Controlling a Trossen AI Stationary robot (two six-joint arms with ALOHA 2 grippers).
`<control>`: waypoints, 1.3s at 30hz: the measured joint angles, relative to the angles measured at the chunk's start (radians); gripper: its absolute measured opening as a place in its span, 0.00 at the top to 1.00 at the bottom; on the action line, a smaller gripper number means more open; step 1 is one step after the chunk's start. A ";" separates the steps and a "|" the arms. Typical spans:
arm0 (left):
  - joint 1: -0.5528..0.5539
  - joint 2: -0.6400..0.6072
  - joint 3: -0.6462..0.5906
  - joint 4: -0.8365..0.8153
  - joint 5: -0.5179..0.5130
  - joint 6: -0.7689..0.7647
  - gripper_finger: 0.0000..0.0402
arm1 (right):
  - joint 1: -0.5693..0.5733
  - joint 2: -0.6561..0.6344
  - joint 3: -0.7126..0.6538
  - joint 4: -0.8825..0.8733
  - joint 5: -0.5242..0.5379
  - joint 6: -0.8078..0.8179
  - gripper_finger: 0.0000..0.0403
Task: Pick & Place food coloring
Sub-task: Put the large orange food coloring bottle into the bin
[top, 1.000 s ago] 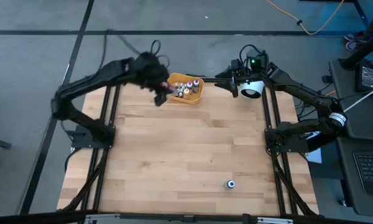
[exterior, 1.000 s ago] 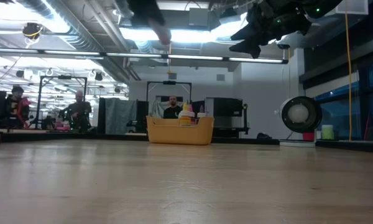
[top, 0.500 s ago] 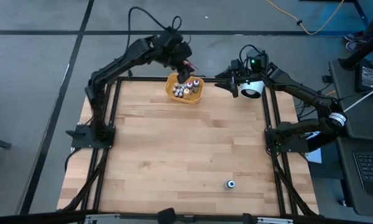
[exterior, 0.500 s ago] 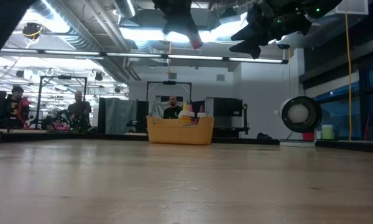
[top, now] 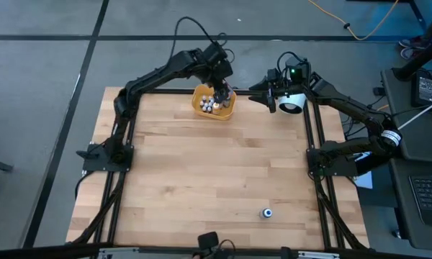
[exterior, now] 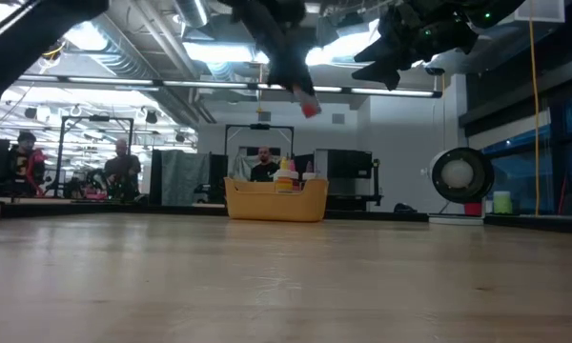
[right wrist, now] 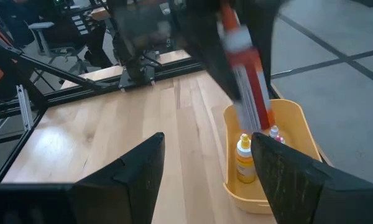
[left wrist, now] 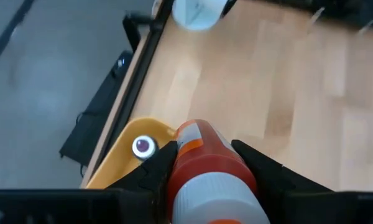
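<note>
Your left pincer [left wrist: 202,165] grips a small red plastic food-colouring bottle [left wrist: 208,168] between both fingers, hanging cap-up over the 12 o'clock edge of the pale wooden desk [top: 201,180], right above the orange plastic bowl [top: 214,104], presumably so the drop lands among the tiny bottles already standing there. At 5 o'clock a lone blue-capped bottle [top: 267,213] waits on the desk. Your right pincer [right wrist: 205,174], spread wide and empty, idles at 1 o'clock, clear of the bowl.
</note>
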 joint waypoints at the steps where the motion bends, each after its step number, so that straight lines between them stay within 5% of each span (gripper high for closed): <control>1: 0.000 0.017 0.000 -0.001 -0.008 0.000 0.67 | 0.000 0.000 0.000 -0.001 0.000 0.000 0.40; 20: -0.035 0.205 0.000 -0.002 -0.149 0.087 0.67 | 0.000 0.000 0.000 -0.091 0.000 -0.027 0.40; 39: -0.045 0.330 0.000 0.023 -0.153 0.130 0.67 | 0.000 0.000 0.000 -0.114 0.001 -0.073 0.40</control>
